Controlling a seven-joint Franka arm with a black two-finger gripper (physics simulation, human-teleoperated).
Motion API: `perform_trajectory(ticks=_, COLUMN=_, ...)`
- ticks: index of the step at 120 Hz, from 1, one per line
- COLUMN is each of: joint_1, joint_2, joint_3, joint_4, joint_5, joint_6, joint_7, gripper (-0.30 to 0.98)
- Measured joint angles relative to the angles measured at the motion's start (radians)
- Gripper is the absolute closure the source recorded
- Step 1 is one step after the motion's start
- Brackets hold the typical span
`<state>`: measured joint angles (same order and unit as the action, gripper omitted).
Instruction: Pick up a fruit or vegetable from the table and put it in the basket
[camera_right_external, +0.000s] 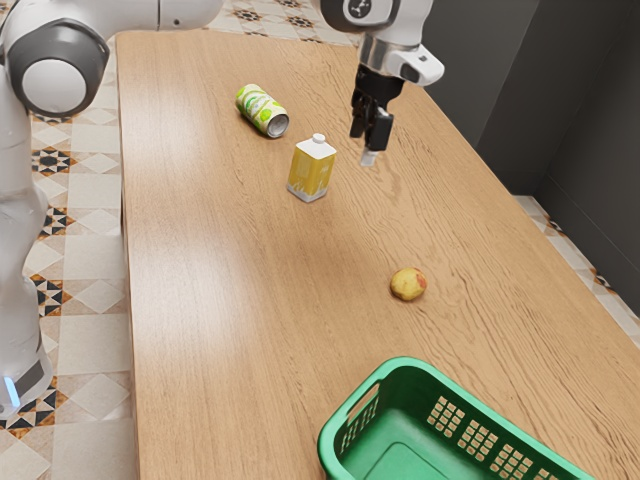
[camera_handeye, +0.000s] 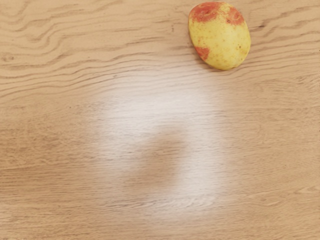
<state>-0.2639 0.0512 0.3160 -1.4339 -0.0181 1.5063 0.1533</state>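
High over the table, in the exterior view's upper part, hangs my gripper (camera_right_external: 369, 143). A small yellow fruit with red patches (camera_right_external: 408, 284) lies on the wood, apart from the gripper and lower in that view, between the carton and the basket. The wrist view has the same fruit (camera_handeye: 220, 36) on the bare wood, with its red patches facing up. The green basket (camera_right_external: 404, 364) stands at the exterior view's bottom edge, partly cut off; the part of its floor that shows holds nothing.
A yellow carton with a white cap (camera_right_external: 312, 169) stands upright on the table (camera_right_external: 230, 300), below and to the exterior view's left of the gripper. Farther up lies a green and white can (camera_right_external: 262, 111) on its side. A dark wall borders the exterior view's right.
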Motion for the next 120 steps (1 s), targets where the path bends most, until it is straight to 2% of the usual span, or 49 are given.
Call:
perform_trajectory(ticks=46, joint_1=0.002, joint_2=0.008, joint_3=-0.001, joint_4=0.009, joint_5=-0.003, joint_6=-0.011, joint_7=-0.114, gripper=0.0)
perform_trajectory(ticks=63, joint_1=0.012, joint_2=0.056, joint_3=-0.036, joint_4=0.04, joint_5=-0.06, joint_6=0.006, joint_7=-0.177, gripper=0.0)
perform_trajectory(ticks=70, joint_1=0.014, joint_2=0.135, joint_3=-0.076, joint_4=0.099, joint_5=-0.073, joint_6=0.032, joint_7=-0.202, gripper=0.0)
perform_trajectory(ticks=84, joint_1=-0.004, joint_2=0.404, joint_3=-0.186, joint_4=0.407, joint_5=-0.087, joint_6=0.05, joint_7=-0.249, gripper=0.0)
perform_trajectory(ticks=89, joint_1=-0.005, joint_2=0.463, joint_3=-0.204, joint_4=0.473, joint_5=-0.091, joint_6=0.047, joint_7=-0.264, gripper=0.0)
perform_trajectory(ticks=105, joint_1=0.0, joint_2=0.509, joint_3=-0.21, joint_4=0.524, joint_5=-0.1, joint_6=0.031, joint_7=-0.305, gripper=0.0)
perform_trajectory(ticks=120, joint_1=-0.001, joint_2=0.519, joint_3=-0.111, joint_4=0.527, joint_5=-0.106, joint_6=0.01, joint_7=-0.338, gripper=0.0)
